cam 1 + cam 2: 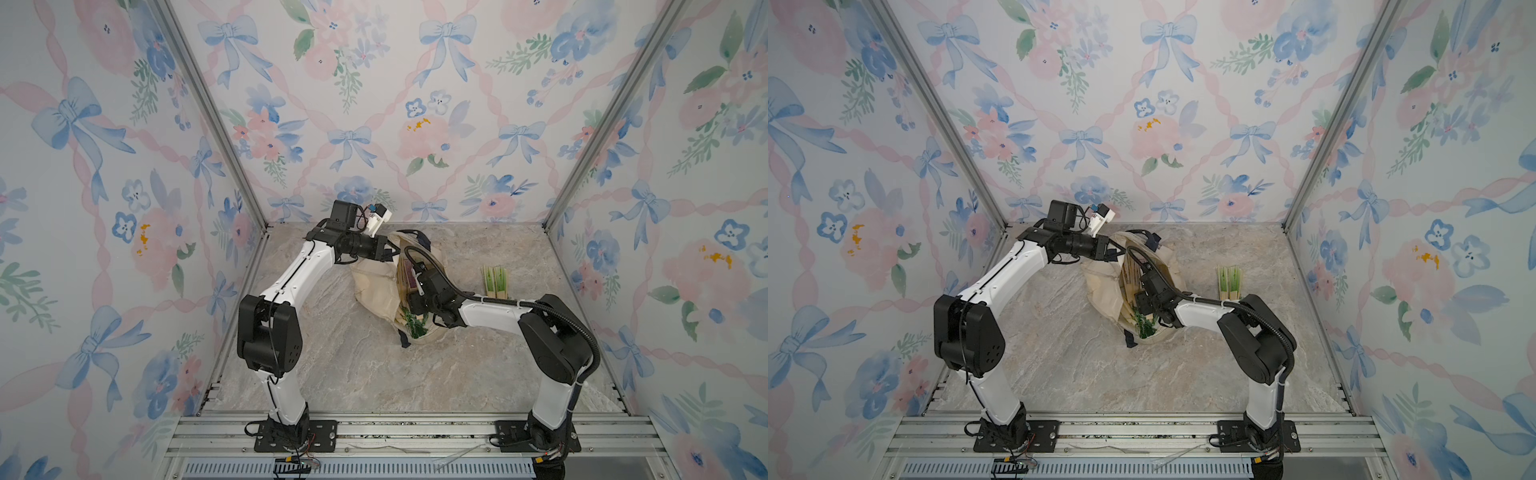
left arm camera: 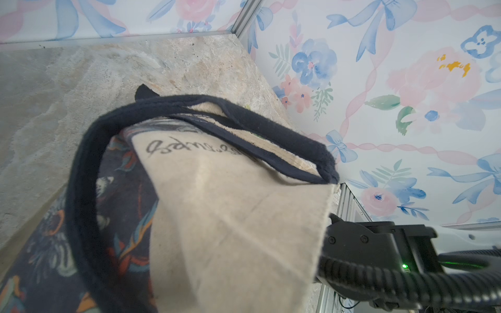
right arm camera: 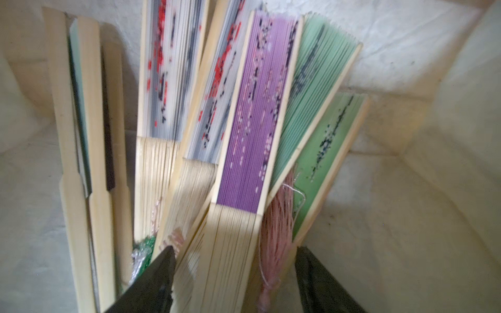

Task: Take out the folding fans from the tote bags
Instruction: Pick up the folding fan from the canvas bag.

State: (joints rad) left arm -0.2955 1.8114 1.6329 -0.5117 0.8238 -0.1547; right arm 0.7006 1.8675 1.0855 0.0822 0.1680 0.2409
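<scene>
The cream tote bag [image 1: 376, 286] [image 1: 1100, 284] lies on its side on the marble floor, its mouth facing right. My left gripper [image 1: 390, 250] is shut on the bag's upper rim by the navy handle [image 2: 81, 189] and holds the mouth up; canvas [image 2: 230, 216] hides its jaws in the left wrist view. My right gripper [image 3: 235, 273] is inside the bag, open. Its fingers [image 3: 160, 276] straddle the bamboo ribs of a purple fan [image 3: 254, 130] and a pink tassel [image 3: 276, 230]. Several folding fans lie around it: green [image 3: 311, 94], white with red [image 3: 168, 67].
Two green closed fans [image 1: 494, 282] [image 1: 1228, 282] lie on the floor to the right of the bag. Flowered walls close in the left, back and right. An aluminium rail [image 1: 415, 428] with both arm bases runs along the front.
</scene>
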